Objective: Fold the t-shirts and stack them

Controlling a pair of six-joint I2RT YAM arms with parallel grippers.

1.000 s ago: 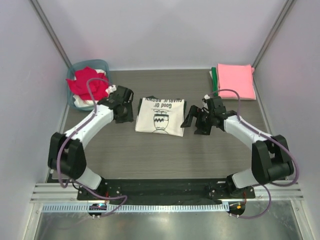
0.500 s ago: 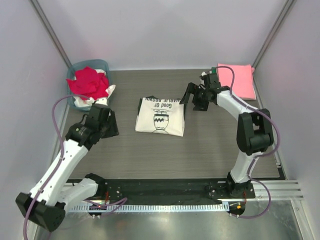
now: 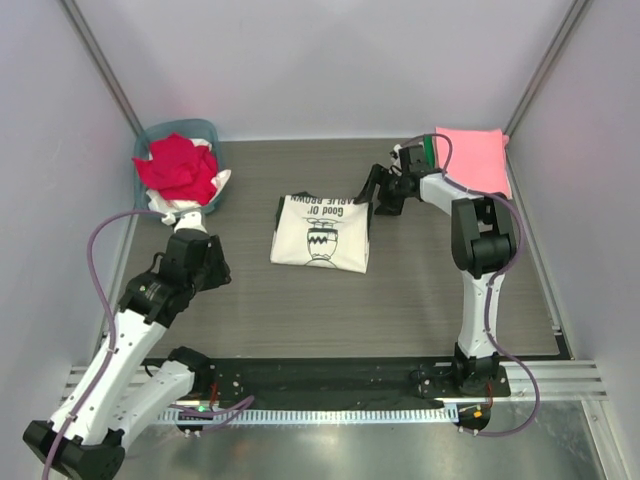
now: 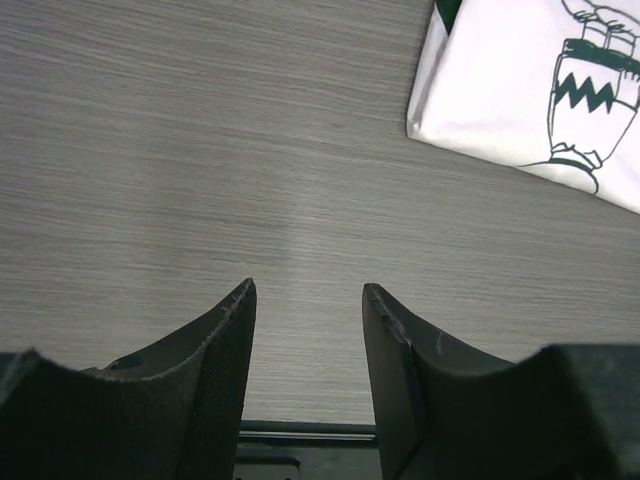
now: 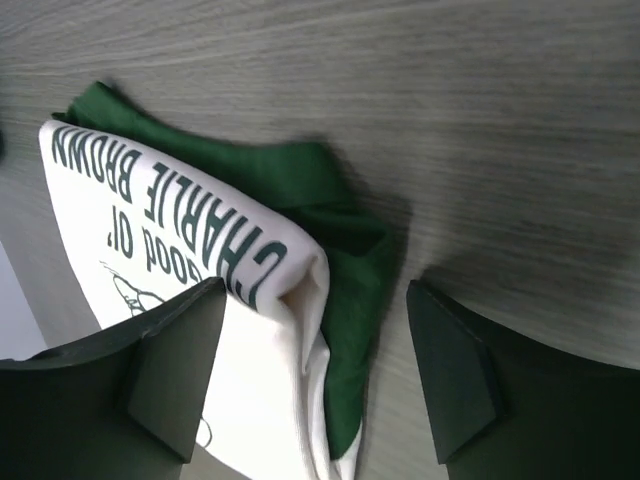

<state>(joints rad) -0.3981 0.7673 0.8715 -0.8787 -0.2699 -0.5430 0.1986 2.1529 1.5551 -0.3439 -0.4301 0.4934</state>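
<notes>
Cream folded cotton t-shirt with dark green sleeves [image 3: 320,232] lies mid-desk [image 3: 420,290]. The right end effector [image 5: 312,372], wide open and empty, is poised at its far-right corner; next it probably must grip and carry it to the folded pink t-shirt [image 3: 472,160]. The left end effector [image 4: 305,330] is open and empty, well apart.

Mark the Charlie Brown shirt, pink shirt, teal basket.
Charlie Brown shirt [image 3: 320,238]: top external, printed cream front.
pink shirt [image 3: 478,158]: top external, folded top face.
teal basket [image 3: 190,125]: top external, far rim.
</notes>
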